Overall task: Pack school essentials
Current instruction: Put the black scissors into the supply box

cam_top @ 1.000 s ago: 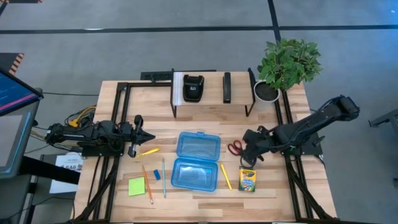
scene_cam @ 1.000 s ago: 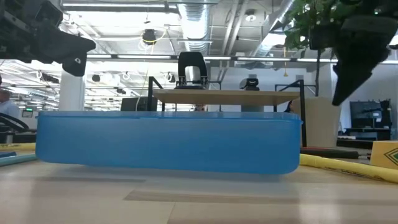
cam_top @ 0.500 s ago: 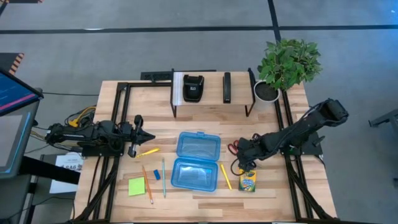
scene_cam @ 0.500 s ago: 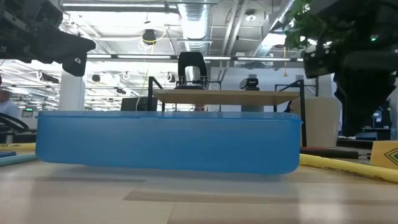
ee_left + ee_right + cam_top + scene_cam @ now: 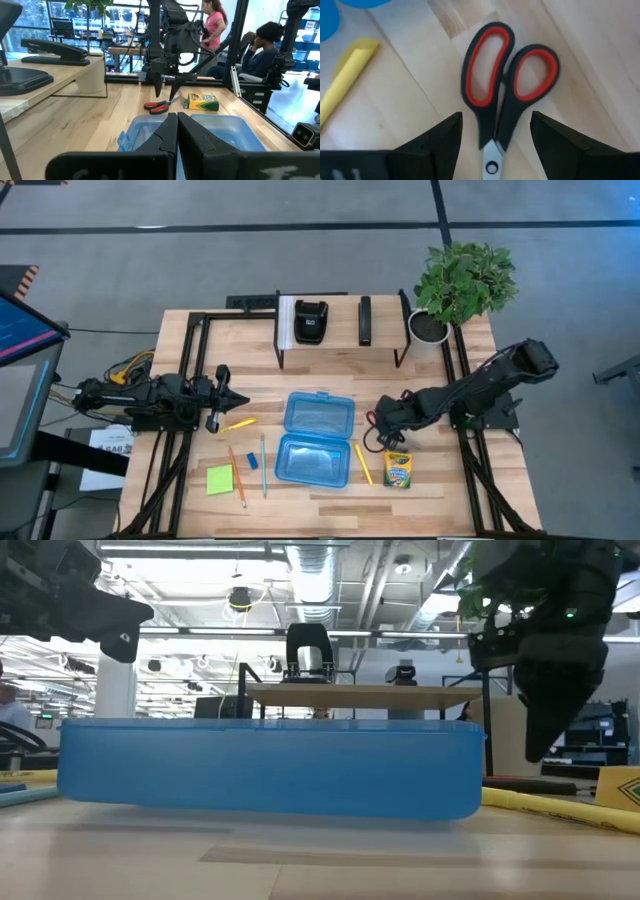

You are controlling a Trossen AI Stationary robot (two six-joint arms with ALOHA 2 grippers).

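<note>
Red-handled scissors (image 5: 507,75) lie flat on the table to the right of the open blue case (image 5: 318,438). My right gripper (image 5: 496,120) hangs open just above them, pointing steeply down, one finger on either side of the handles, touching nothing. It also shows as the right gripper (image 5: 166,92) over the scissors (image 5: 157,106). The crayon box (image 5: 398,468) and a yellow pencil (image 5: 362,463) lie near the scissors. An orange pencil (image 5: 237,475), teal pencil (image 5: 263,465), blue eraser (image 5: 253,461) and green sticky pad (image 5: 220,480) lie left of the case. My left gripper (image 5: 176,122) waits shut at the table's left.
A light wooden shelf with black devices stands at the far edge, and a potted plant (image 5: 462,285) at the far right corner. Another yellow pencil (image 5: 238,423) lies in front of my left gripper. People sit in the room beyond the table.
My right gripper has come down and moved toward the table's left, tipping more steeply downward, and now stands over the scissors. Its fingers have stayed open. The scissors and the other things have kept their places.
</note>
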